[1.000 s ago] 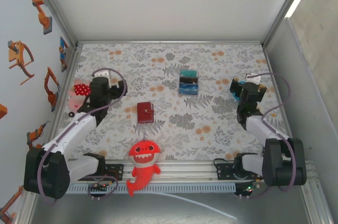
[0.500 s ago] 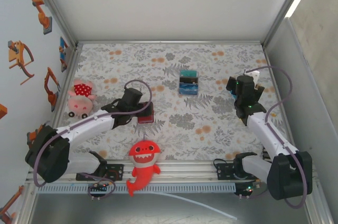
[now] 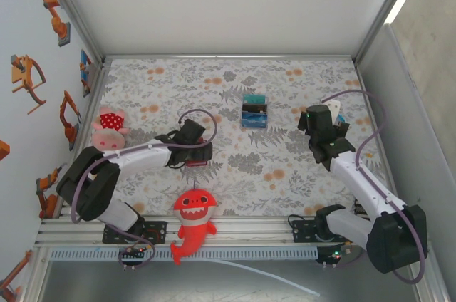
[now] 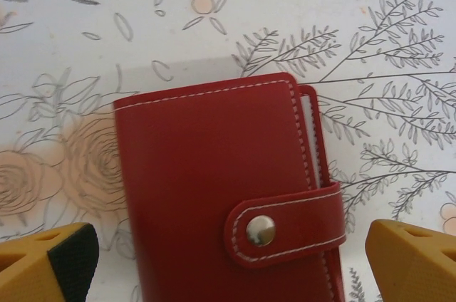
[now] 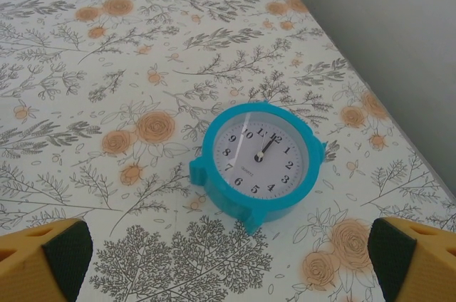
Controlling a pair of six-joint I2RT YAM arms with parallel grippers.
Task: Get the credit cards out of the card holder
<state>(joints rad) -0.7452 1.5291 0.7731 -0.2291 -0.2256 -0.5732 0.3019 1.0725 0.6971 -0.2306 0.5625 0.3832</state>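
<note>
Hovering over the snapped-shut card holder (image 4: 214, 174), at 8 o'clock on the counter (image 3: 285, 88), my left gripper (image 4: 231, 263) gapes wide, empty; my right gripper (image 5: 228, 259) gapes empty near a teal clock (image 5: 258, 159).

Numerals 1–12 on teal clock (image 5: 258, 162) dial; small print unreadable.

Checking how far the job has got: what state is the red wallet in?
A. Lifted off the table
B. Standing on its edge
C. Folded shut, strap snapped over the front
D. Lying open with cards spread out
C: in the left wrist view the red wallet lies flat on the flowered table, folded shut, its strap fastened by the metal snap.
</note>
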